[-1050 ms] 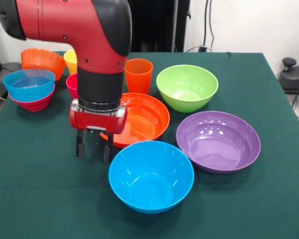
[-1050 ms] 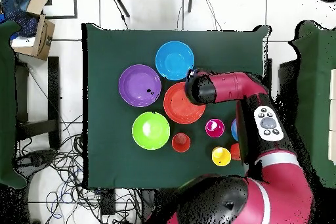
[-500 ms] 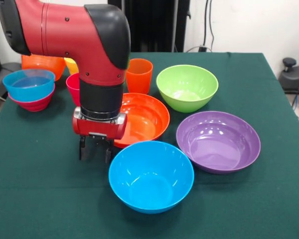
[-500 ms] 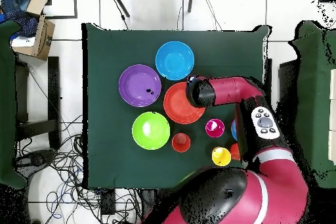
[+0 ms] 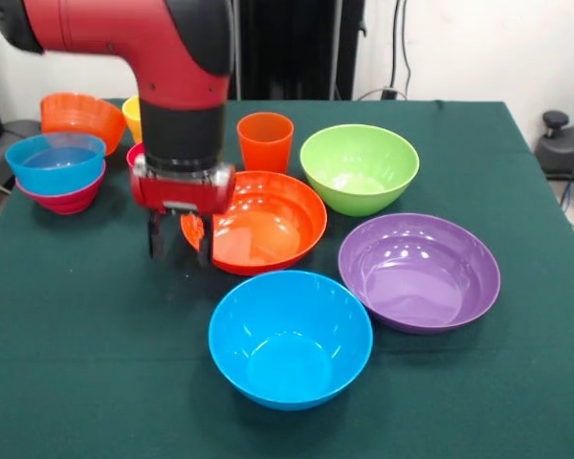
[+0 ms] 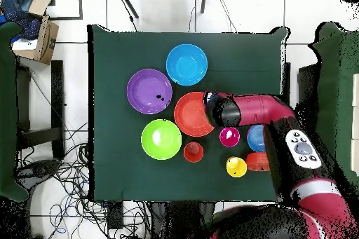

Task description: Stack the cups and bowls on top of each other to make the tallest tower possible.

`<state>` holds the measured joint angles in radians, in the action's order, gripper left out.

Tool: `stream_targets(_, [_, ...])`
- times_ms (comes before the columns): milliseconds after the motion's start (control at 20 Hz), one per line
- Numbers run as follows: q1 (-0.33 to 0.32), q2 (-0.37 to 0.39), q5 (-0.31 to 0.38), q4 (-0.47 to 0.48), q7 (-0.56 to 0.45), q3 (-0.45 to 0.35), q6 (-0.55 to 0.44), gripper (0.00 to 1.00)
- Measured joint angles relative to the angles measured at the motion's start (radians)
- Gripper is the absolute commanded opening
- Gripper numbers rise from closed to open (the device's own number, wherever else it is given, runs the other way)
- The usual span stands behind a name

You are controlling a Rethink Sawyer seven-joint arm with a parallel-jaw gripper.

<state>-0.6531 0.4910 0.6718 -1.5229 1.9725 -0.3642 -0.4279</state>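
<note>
Two dark fingers [image 5: 154, 241] of the gripper [image 5: 179, 246] are hanging parted and empty at the glossy, light, slippery orange bowl [image 5: 265, 222]'s nine o'clock rim, seemingly the likeliest hold, while overhead the arm is covering the bowl [image 6: 192, 113]'s three o'clock edge.

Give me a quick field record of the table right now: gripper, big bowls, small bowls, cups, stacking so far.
gripper: open, empty, at the left rim of the orange bowl
big bowls: orange, green bowl, purple bowl, blue bowl, all separate and upright
small bowls: clear blue bowl nested in magenta bowl; clear orange bowl alone
cups: orange cup upright; yellow cup and pink cup mostly hidden behind the arm in front view
stacking: one nested pair only
</note>
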Motion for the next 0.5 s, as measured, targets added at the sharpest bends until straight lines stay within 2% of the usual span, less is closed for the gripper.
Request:
stream_targets(150, [-0.043, 0.037, 0.0, -0.052, 0.0, -0.034, 0.0, 1.0])
stream_targets(200, [-0.078, 0.06, 0.0, -0.087, -0.001, -0.066, -0.006, 1.0])
stream_targets(300, [-0.092, 0.068, 0.0, -0.099, -0.004, -0.081, -0.009, 1.0])
stream_targets(350, [-0.123, 0.082, 0.0, -0.124, -0.018, -0.116, -0.027, 1.0])
stream_targets(500, [-0.153, 0.091, 0.0, -0.148, -0.052, -0.161, -0.057, 1.0])
